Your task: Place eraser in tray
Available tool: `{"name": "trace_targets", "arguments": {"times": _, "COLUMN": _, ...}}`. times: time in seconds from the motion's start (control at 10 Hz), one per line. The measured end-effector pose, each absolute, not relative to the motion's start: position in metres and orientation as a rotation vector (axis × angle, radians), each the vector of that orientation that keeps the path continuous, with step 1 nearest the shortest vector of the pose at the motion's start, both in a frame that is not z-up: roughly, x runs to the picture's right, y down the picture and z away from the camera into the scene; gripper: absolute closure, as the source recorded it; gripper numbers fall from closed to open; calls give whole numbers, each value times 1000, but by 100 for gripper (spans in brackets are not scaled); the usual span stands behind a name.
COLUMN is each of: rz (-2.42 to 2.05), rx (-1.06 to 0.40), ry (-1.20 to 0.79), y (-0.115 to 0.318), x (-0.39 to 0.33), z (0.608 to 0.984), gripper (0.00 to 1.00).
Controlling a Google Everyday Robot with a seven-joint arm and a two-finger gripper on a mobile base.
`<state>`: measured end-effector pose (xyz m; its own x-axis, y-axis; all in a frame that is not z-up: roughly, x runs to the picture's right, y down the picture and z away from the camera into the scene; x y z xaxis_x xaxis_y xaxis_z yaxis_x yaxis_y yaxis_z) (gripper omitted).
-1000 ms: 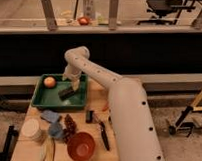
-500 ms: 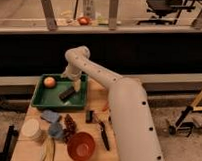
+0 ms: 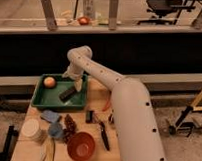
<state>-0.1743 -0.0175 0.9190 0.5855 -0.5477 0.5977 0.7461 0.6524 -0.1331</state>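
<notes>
Wooden table (image 3: 23, 150), pale and matte, set against a dark wall with a light ledge running across behind it; beyond the ledge a black office chair (image 3: 164, 7) on a tan floor. Tray (image 3: 46, 98) at the table's far left: green plastic, rectangular, shallow, raised sides with a rim. Eraser (image 3: 67, 94) lies inside the tray, right of centre: small flat block, nearly black, elongated, set on a diagonal with its upper end toward the right wall. Gripper (image 3: 78, 85) pointing down inside the tray, right at the eraser's upper end; cannot tell whether it touches or holds the block, nor how wide it stands. Arm (image 3: 123, 103) smooth, white, tubular, rising from lower right and bending at a rounded elbow above the tray. Ball (image 3: 49, 81), round and orange, in the tray's far-left corner, well apart from the eraser. Nearer the camera: bowl (image 3: 81, 146), round, red-orange, glossy; knife (image 3: 103, 136) with black handle just right of it; small upright black object (image 3: 89, 116) near the knife; two soft blue pieces (image 3: 49, 115); white round container (image 3: 31, 128) at the left edge; a brown knobbly item (image 3: 70, 125) between the blue pieces and the bowl.
</notes>
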Motion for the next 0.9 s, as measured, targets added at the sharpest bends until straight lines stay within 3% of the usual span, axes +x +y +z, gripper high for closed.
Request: {"name": "trace_targets", "arguments": {"times": 0.9, "rz": -778, "rx": -396, "ry": -565, "y": -20, "x": -167, "z": 921, "gripper": 20}}
